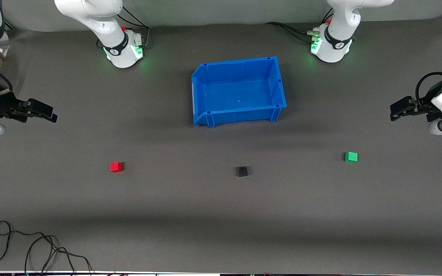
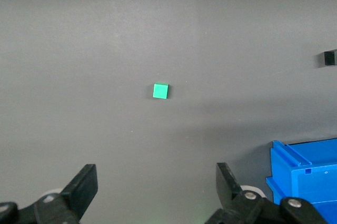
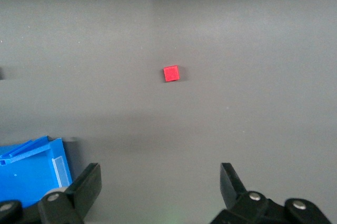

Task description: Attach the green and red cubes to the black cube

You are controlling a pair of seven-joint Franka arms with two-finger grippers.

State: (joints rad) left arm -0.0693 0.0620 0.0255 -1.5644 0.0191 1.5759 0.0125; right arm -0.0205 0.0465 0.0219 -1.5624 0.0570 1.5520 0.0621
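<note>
Three small cubes lie apart in a row on the grey table, all nearer to the front camera than the blue bin. The black cube (image 1: 241,171) is in the middle. The red cube (image 1: 116,166) is toward the right arm's end and the green cube (image 1: 351,156) toward the left arm's end. My left gripper (image 1: 397,111) is open and empty over the table at the left arm's end; its wrist view shows the green cube (image 2: 160,91) and the black cube (image 2: 329,57). My right gripper (image 1: 46,113) is open and empty over the right arm's end; its wrist view shows the red cube (image 3: 171,73).
A blue bin (image 1: 240,115) with nothing in it stands mid-table between the arm bases and the cubes; a corner of it shows in the left wrist view (image 2: 305,182) and the right wrist view (image 3: 31,169). Loose black cables (image 1: 33,249) lie at the table's front edge toward the right arm's end.
</note>
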